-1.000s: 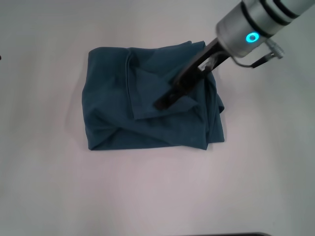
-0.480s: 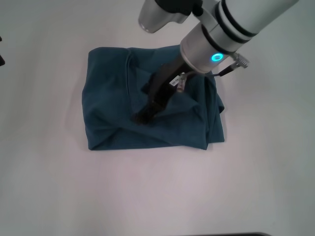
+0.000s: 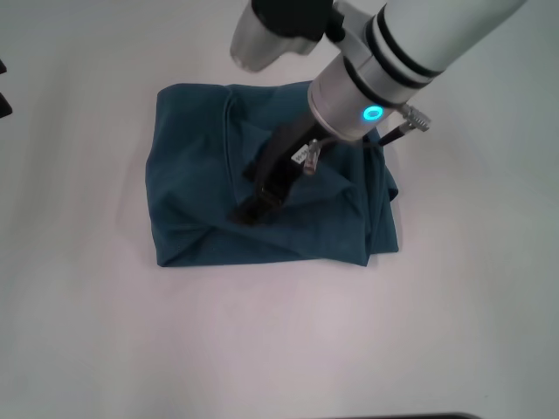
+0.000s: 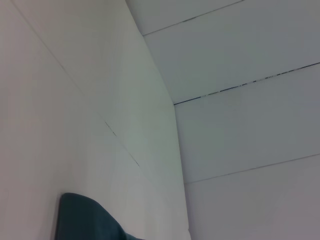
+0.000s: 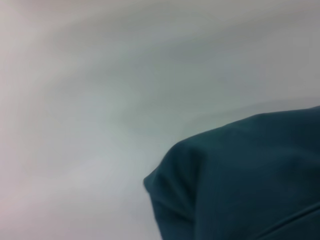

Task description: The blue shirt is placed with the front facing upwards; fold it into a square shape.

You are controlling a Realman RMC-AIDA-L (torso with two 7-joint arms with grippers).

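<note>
Lying near the middle of the white table (image 3: 79, 332), a little toward its far edge, the blue shirt (image 3: 192, 201) is already gathered into a rough rectangle, with loose flaps and ridges crossing its top and a bulging stack of layers along its right edge. It looks soft, light and limp, so I judge that it will slump and drag and will not hold a crease by itself; lifting one layer is likely to shift those under it. Good places to take hold would be a free hem or an outer corner of the top flap, not the thick middle of the bundle.

The right gripper (image 3: 247, 210) reaches down from the far right side, its dark fingers laid along the top flap with the tips touching the cloth near the bundle's centre. How far apart the fingers stand cannot be told, nor whether any cloth is pinched between them.

Of the left gripper only the dark fingertips show, at the left edge of the head view; its wrist camera sees only a corner of the shirt.
</note>
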